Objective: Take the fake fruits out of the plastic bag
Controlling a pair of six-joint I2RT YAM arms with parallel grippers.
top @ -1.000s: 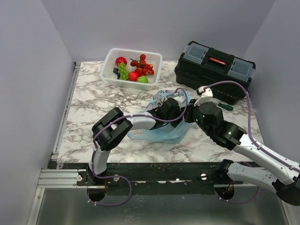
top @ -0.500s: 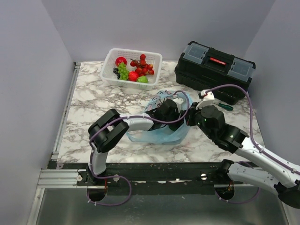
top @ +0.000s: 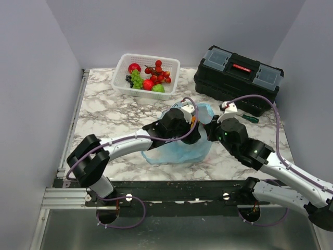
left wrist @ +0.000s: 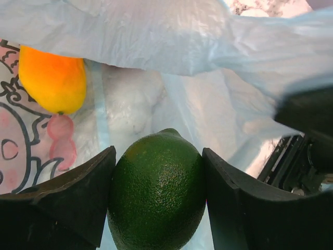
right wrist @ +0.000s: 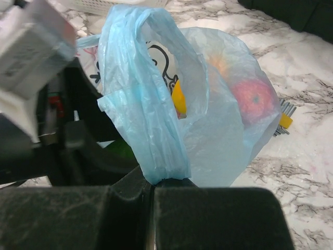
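Fake fruits (right wrist: 178,99) lie inside the plastic bag (top: 177,152), which sits on the tabletop (top: 104,112) between the two arms. The left tool (left wrist: 158,156) reaches in through the bag's mouth. Its fingers are partly apart and pressed against either side of the dark green fruit (left wrist: 156,208). A yellow-orange fruit (left wrist: 52,78) lies just beyond it, and a red apple (right wrist: 253,99) shows through the film. The right tool (right wrist: 151,187) is closed tight on the bag's handle (right wrist: 138,104) and holds it up.

The green fruit is glossy and rounded, so it could squirt out of the grip when lifted, most likely if the fingers sit off its widest part. The thin film hangs close over the left tool and could snag, dragging the bag along and spilling the other fruits. If the pinched handle slips, the mouth would probably collapse over the tool.
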